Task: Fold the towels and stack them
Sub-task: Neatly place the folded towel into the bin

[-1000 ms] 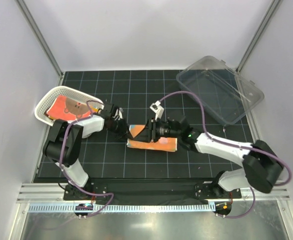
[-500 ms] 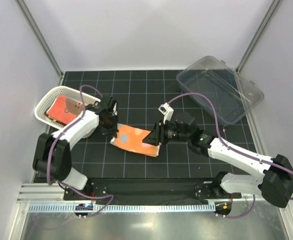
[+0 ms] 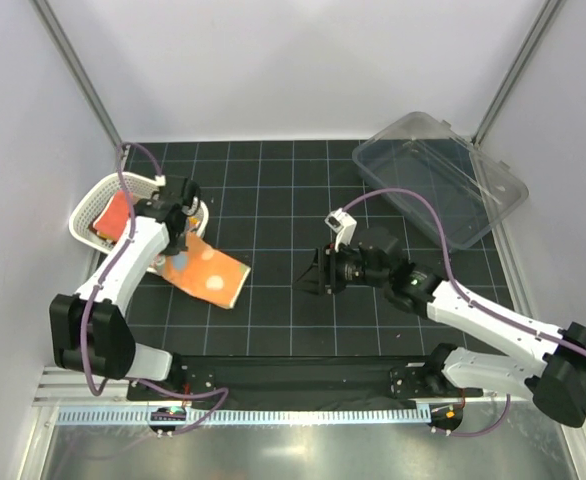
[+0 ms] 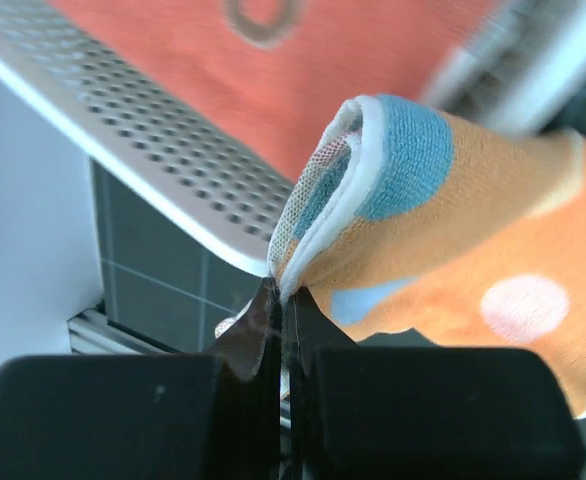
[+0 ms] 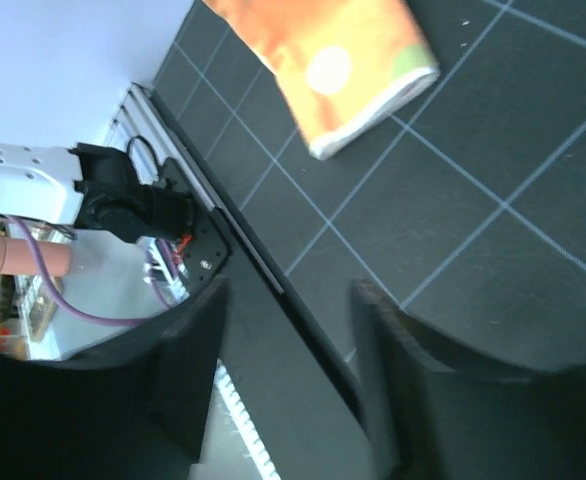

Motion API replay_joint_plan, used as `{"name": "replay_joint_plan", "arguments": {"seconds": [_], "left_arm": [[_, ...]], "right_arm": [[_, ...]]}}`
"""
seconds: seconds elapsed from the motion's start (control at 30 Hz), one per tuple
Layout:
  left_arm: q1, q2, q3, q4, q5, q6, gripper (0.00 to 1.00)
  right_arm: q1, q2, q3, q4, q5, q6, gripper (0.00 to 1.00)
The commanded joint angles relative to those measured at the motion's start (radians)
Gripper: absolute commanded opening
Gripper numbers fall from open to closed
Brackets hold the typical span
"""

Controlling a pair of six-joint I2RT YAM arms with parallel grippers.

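Observation:
A folded orange towel [image 3: 209, 273] with pale and blue spots hangs slanting down to the mat beside the white mesh basket [image 3: 90, 199]. My left gripper [image 3: 176, 236] is shut on its upper folded edge; the left wrist view shows that white-hemmed edge of the spotted towel [image 4: 423, 220] pinched between the jaws of the left gripper [image 4: 283, 290]. A red-orange towel [image 3: 115, 214] lies inside the basket and fills the top as the towel [image 4: 303, 70]. My right gripper [image 3: 313, 278] stands open and empty over the mat right of the towel; from the right gripper [image 5: 288, 290] the towel's end [image 5: 343, 60] lies ahead.
A clear plastic bin [image 3: 438, 190] sits tilted at the back right corner. The basket's rim [image 4: 153, 160] is close to the held towel. The black grid mat [image 3: 273, 190] ends at a metal rail [image 3: 303, 405] along the near edge.
My left gripper shut on the spotted towel and dragged it left to the basket. My right gripper let the towel go, opened wider and stayed near the middle.

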Motion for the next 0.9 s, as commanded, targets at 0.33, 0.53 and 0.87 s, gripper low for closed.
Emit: {"name": "replay_joint_plan", "arguments": {"seconds": [0.33,0.53,0.87], "left_arm": [[0.283,0.167,0.238,0.164,-0.046,0.061,0.00],[0.408,0.259,0.391,0.137,-0.002,0.076,0.00],[0.537,0.442,0.522,0.169,0.047,0.037,0.00]], "right_arm": [[-0.021,-0.120,0.030,-0.139,0.187,-0.153,1.00],[-0.041,-0.087,0.033,-0.136,0.196,-0.193,1.00],[-0.122,-0.008,0.047,-0.113,0.122,-0.226,1.00]]}}
